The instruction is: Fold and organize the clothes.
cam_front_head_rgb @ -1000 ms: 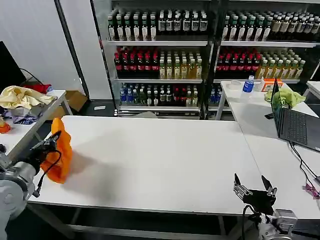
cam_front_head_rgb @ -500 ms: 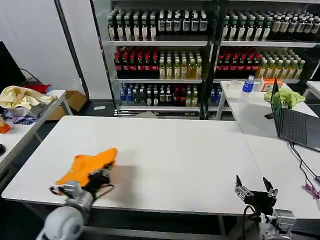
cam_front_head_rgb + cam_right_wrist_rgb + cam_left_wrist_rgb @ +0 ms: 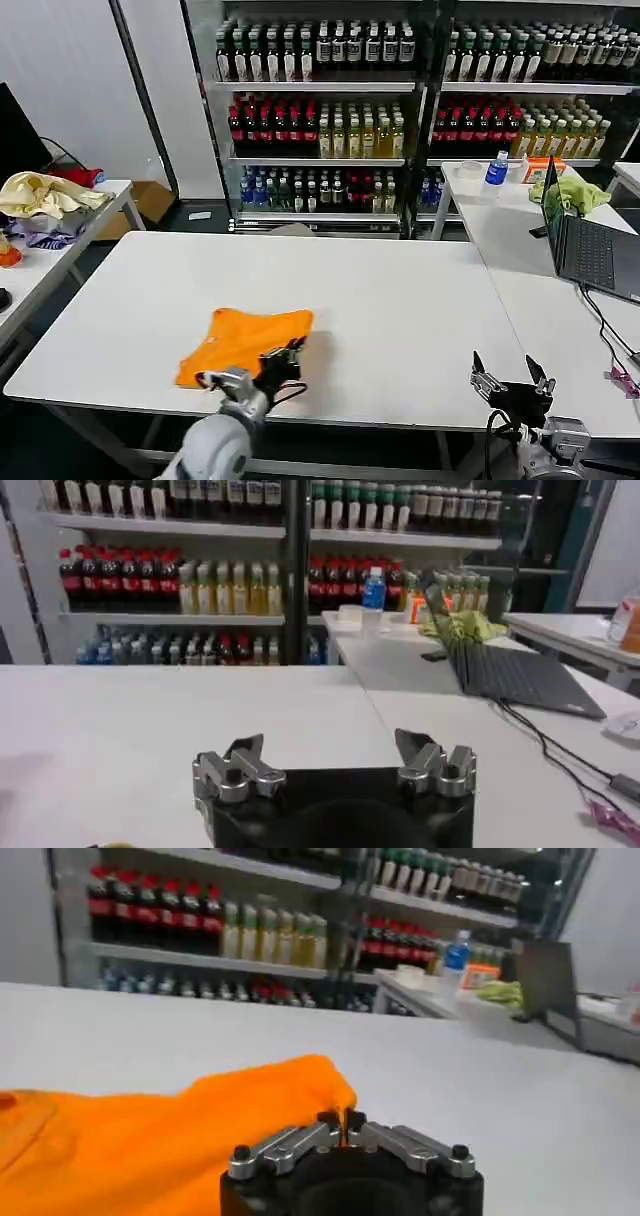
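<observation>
The orange T-shirt (image 3: 245,336) lies spread out on the white table (image 3: 400,300) near its front edge, left of centre. My left gripper (image 3: 291,351) sits at the shirt's near right corner, shut on a fold of the fabric. In the left wrist view the orange T-shirt (image 3: 150,1138) spreads over the table and its edge is pinched between the fingers of the left gripper (image 3: 342,1120). My right gripper (image 3: 508,372) hovers at the table's front right edge, open and holding nothing; the right gripper (image 3: 332,750) faces the bare tabletop.
A laptop (image 3: 585,245) and a light green cloth (image 3: 572,192) lie on the right side table. A pale yellow cloth heap (image 3: 40,195) rests on the left side table. Drink shelves (image 3: 330,120) stand behind.
My left gripper swept the orange T-shirt from hanging at the table's left edge rightward along the front, and the shirt now lies spread on the table. The right gripper stayed put.
</observation>
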You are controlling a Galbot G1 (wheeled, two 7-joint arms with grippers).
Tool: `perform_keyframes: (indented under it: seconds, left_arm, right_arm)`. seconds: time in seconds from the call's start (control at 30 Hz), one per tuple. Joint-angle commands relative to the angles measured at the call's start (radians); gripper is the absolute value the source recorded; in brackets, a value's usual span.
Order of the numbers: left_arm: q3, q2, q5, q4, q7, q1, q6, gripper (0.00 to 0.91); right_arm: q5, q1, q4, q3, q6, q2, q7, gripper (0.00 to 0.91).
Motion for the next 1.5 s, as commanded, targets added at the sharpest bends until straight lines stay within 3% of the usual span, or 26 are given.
perform_keyframes:
  seconds: [0.03, 0.13, 0.17, 0.2, 0.23, 0.5, 0.67, 0.8, 0.87, 1.0, 1.17, 1.5]
  left_arm:
    - [0.204, -0.162, 0.009, 0.189, -0.033, -0.232, 0.007, 0.02]
    - [0.223, -0.171, 0.011, 0.213, -0.03, -0.243, 0.002, 0.02]
    - [0.223, -0.172, 0.012, 0.217, -0.03, -0.244, 0.001, 0.071]
    - [0.219, -0.174, 0.011, 0.224, -0.03, -0.242, -0.005, 0.786]
    - [0.209, -0.174, 0.008, 0.226, -0.027, -0.239, -0.017, 0.907]
    - [0.08, -0.119, -0.162, 0.094, 0.041, -0.166, -0.106, 0.907]
    - [-0.088, -0.05, -0.171, -0.045, 0.038, -0.052, -0.122, 0.907]
    - [-0.285, 0.062, -0.202, -0.113, 0.02, 0.067, -0.114, 0.907]
    - [-0.391, 0.102, -0.201, -0.129, 0.007, 0.128, -0.111, 0.907]
    - [-0.523, 0.13, -0.183, -0.142, -0.016, 0.223, -0.111, 0.907]
    - [-0.605, 0.137, -0.146, -0.148, -0.023, 0.304, -0.125, 0.907]
    - [-0.609, 0.132, -0.166, -0.117, -0.026, 0.301, -0.132, 0.907]
  right_arm:
    - [-0.001, 0.01, -0.008, -0.004, -0.001, 0.002, 0.002, 0.907]
    - [-0.002, 0.014, -0.01, -0.007, -0.002, 0.003, 0.002, 0.907]
    - [-0.002, 0.015, -0.01, -0.007, -0.002, 0.003, 0.002, 0.907]
    - [-0.004, 0.017, -0.01, -0.006, -0.002, 0.004, 0.001, 0.907]
    - [-0.005, 0.017, -0.009, -0.006, -0.002, 0.005, -0.002, 0.907]
    - [-0.021, 0.034, -0.013, -0.019, 0.0, -0.004, -0.037, 0.907]
    - [0.025, 0.127, -0.056, -0.106, -0.01, -0.009, -0.031, 0.907]
    - [0.115, 0.266, -0.119, -0.223, -0.062, 0.011, 0.006, 0.907]
    - [0.22, 0.362, -0.192, -0.301, -0.08, 0.03, 0.037, 0.907]
    - [0.309, 0.453, -0.281, -0.383, -0.09, 0.072, 0.065, 0.907]
    - [0.398, 0.546, -0.407, -0.451, -0.091, 0.135, 0.109, 0.907]
    - [0.351, 0.73, -0.66, -0.54, -0.092, 0.297, 0.161, 0.907]
